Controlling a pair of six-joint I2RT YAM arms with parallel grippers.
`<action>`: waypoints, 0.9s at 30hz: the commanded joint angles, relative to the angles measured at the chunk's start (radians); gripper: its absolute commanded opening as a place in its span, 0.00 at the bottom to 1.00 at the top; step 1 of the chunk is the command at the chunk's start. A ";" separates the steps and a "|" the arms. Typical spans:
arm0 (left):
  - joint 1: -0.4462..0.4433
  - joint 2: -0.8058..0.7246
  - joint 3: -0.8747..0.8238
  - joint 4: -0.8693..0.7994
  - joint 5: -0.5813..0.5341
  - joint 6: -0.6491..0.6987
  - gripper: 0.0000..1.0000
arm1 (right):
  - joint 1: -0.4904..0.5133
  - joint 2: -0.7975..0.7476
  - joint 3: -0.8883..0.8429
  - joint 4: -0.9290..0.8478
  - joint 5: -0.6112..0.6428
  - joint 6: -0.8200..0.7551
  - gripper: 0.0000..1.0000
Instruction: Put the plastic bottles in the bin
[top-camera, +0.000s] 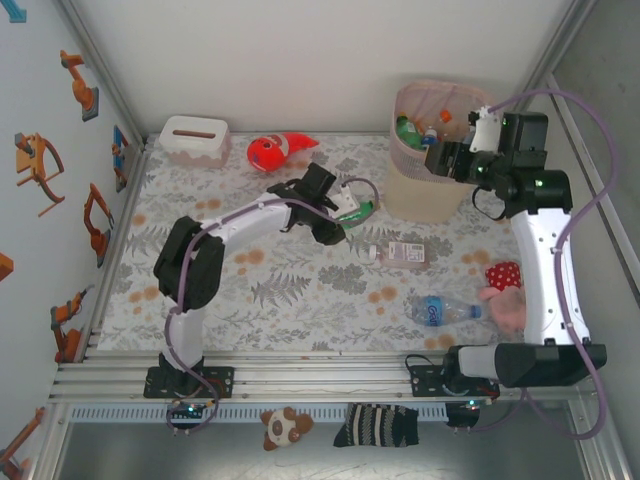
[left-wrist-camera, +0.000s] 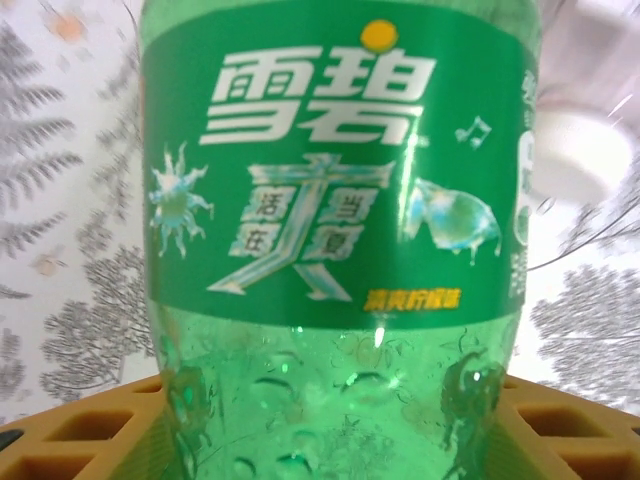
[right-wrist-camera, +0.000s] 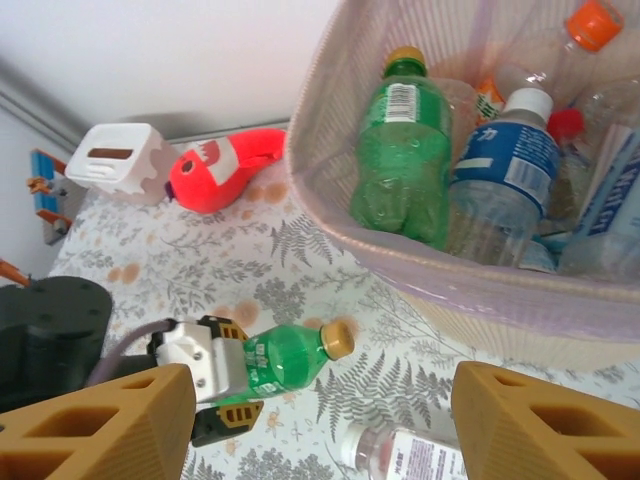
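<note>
Bin (right-wrist-camera: 470, 285): green btl (right-wrist-camera: 405, 160), blue-label btl (right-wrist-camera: 505, 170), orange-cap btl (right-wrist-camera: 592, 22), poss. others. L pincer (right-wrist-camera: 240, 378) clamped on Sprite btl (left-wrist-camera: 335, 200); R pincer (right-wrist-camera: 322, 400) spread, empty

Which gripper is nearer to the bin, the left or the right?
Right. The right gripper hangs open over the rim of the bin. The left gripper sits mid-table, off to its left, gripping a green bottle.

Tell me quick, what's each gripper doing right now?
Left gripper: closed on the green bottle.
Right gripper: open, holding nothing.
</note>
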 joint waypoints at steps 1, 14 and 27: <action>0.002 -0.086 -0.028 0.069 0.095 -0.078 0.44 | 0.003 -0.060 -0.064 0.184 -0.077 0.022 0.67; 0.006 -0.356 -0.140 0.286 0.469 -0.260 0.42 | 0.076 -0.159 -0.267 0.518 -0.310 0.041 0.70; 0.010 -0.578 -0.274 0.517 0.702 -0.421 0.40 | 0.223 -0.232 -0.358 0.891 -0.433 0.126 0.75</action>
